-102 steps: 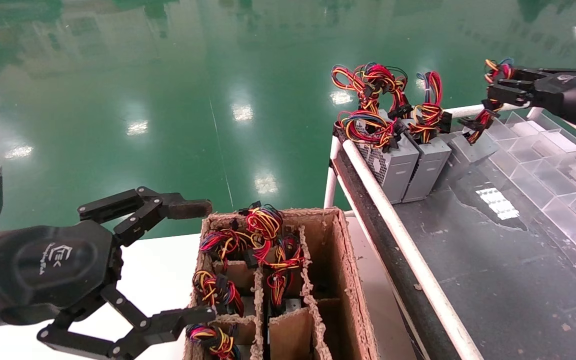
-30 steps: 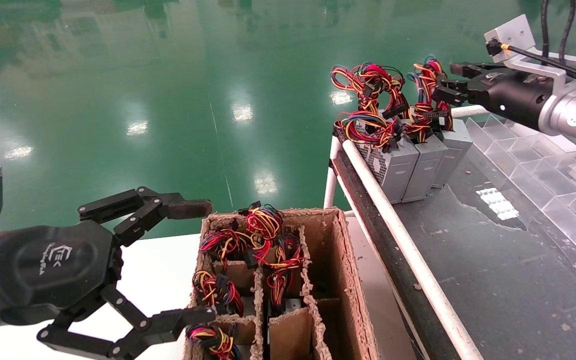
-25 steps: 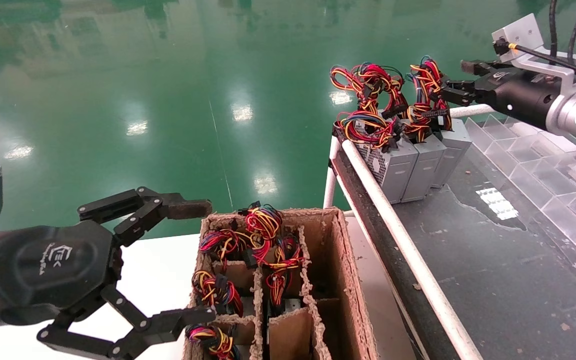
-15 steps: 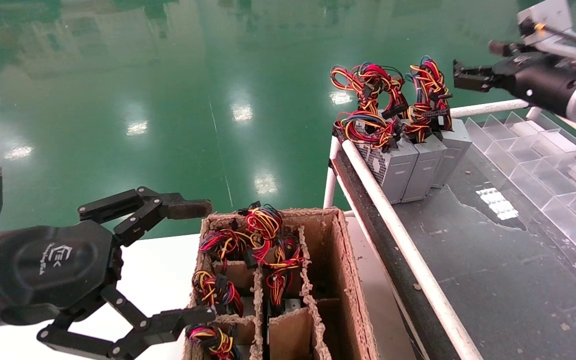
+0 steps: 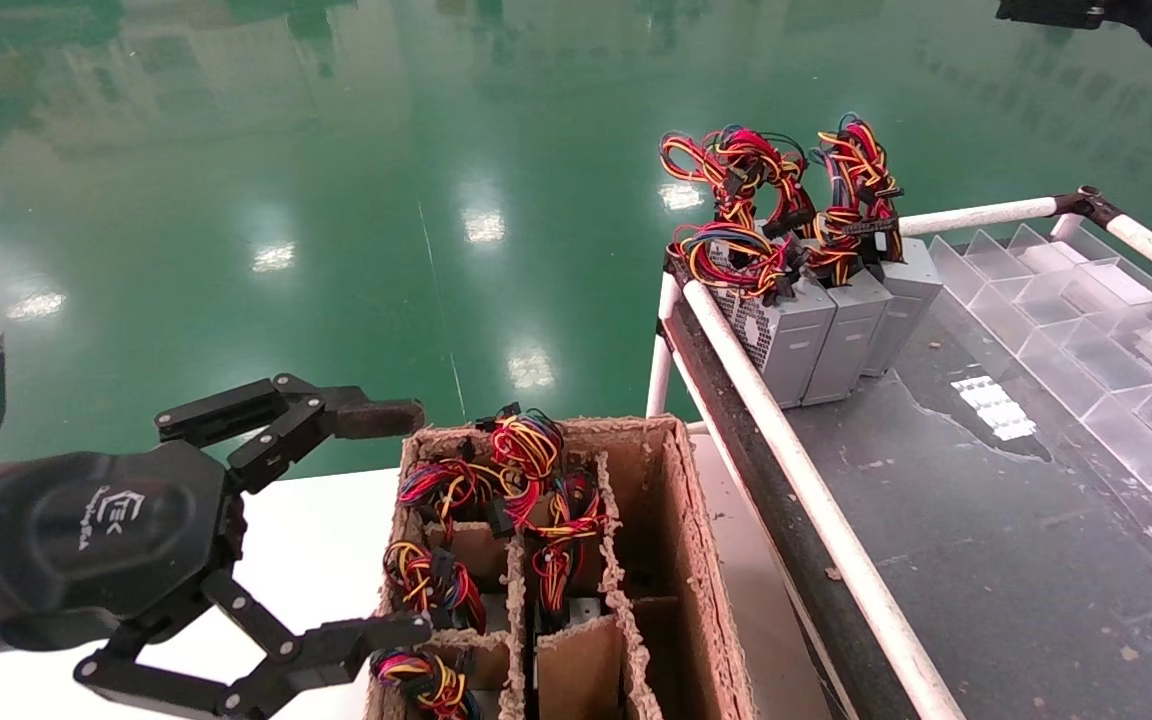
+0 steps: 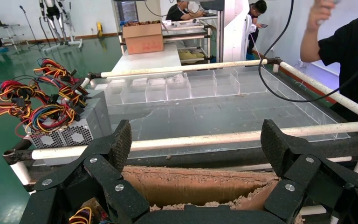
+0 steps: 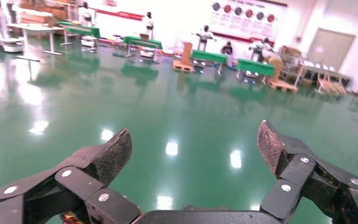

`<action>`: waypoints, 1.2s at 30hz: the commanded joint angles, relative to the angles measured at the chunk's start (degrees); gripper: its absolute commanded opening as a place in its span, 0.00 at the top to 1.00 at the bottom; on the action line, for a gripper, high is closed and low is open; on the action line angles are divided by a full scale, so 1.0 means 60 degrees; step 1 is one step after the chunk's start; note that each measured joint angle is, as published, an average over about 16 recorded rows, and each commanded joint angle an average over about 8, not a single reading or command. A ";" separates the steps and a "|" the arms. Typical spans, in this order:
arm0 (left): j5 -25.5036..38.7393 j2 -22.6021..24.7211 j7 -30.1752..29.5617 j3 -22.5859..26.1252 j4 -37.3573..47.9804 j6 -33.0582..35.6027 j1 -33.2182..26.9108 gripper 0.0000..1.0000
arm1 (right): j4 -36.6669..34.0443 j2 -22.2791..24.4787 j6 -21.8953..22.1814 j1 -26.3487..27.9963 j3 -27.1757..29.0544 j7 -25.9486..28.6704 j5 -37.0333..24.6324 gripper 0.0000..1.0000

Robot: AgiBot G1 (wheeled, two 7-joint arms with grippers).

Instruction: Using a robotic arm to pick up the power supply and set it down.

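Sheet-metal power supply (image 5: pixel 904 300) is standing on the counter (image 5: pixel 986 520); we are judging it heavy and rigid, best gripped by its casing. Right tool (image 7: pixel 193 156) is hanging wide open, empty; left tool (image 5: pixel 381 520) likewise.

The head camera looks down over the table (image 5: pixel 986 520) and cardboard box (image 5: pixel 681 560), the left wrist camera faces that same table (image 6: pixel 205 116) closely, and the right wrist camera faces open floor (image 7: pixel 168 107).
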 commanded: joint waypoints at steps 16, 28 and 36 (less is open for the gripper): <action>-0.0001 0.0000 0.0001 0.0001 0.0003 0.0000 0.0000 0.00 | 0.3100 0.0994 -0.1651 -0.1985 0.0236 0.1093 0.0878 0.00; -0.0002 -0.0001 0.0002 0.0002 0.0003 -0.0001 -0.0001 0.00 | 0.5506 0.1722 -0.2869 -0.3585 0.0393 0.1942 0.1527 0.00; -0.0002 -0.0001 0.0002 0.0003 0.0003 -0.0001 -0.0001 0.00 | 0.7115 0.2208 -0.3683 -0.4655 0.0499 0.2511 0.1962 0.00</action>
